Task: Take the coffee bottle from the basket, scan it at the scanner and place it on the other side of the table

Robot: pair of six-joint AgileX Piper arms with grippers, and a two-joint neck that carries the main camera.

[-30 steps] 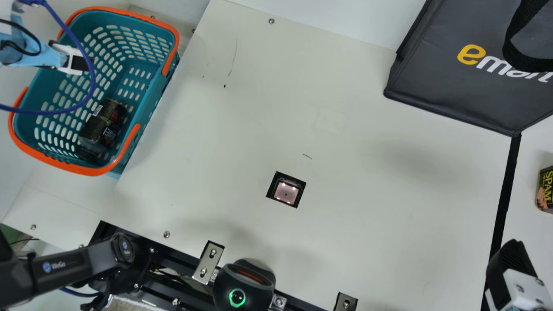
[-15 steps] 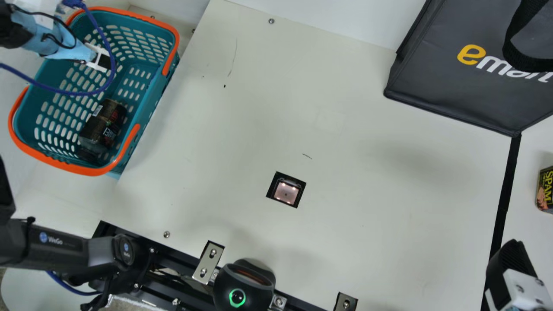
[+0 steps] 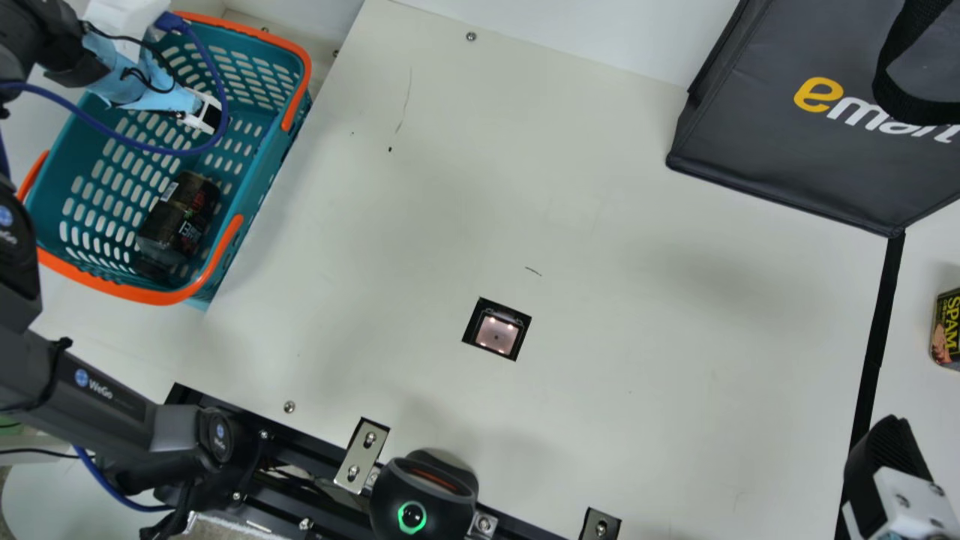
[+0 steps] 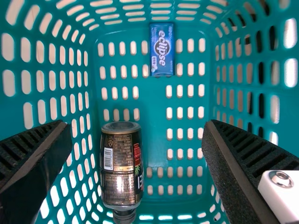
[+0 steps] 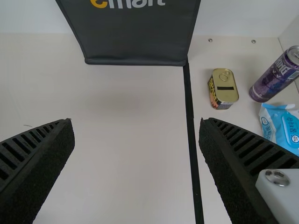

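Note:
In the main view my left gripper [image 3: 210, 116] hangs over the far half of the teal basket [image 3: 259, 169], away from the dark coffee bottle [image 3: 178, 217] lying in its near end. The left wrist view shows my left gripper [image 4: 138, 140] wide open and empty, above the coffee bottle [image 4: 121, 165], whose cap end points to the bottom edge. The scanner [image 3: 496, 334] is a lit square window in the table. My right gripper [image 3: 889, 457] is at the main view's lower right; in the right wrist view my right gripper [image 5: 136, 135] stands open over bare table.
A blue gum pack [image 4: 162, 49] lies in the basket. A dark shopping bag [image 3: 810, 150] stands at the back right. Beyond the black tape line [image 5: 190, 112] are a small can [image 5: 223, 88], a purple can [image 5: 275, 77] and a blue packet [image 5: 282, 128].
My left arm has moved rightward in the main view, bringing its gripper from the basket's outer side further in over it. The right arm and the bottle have stayed still.

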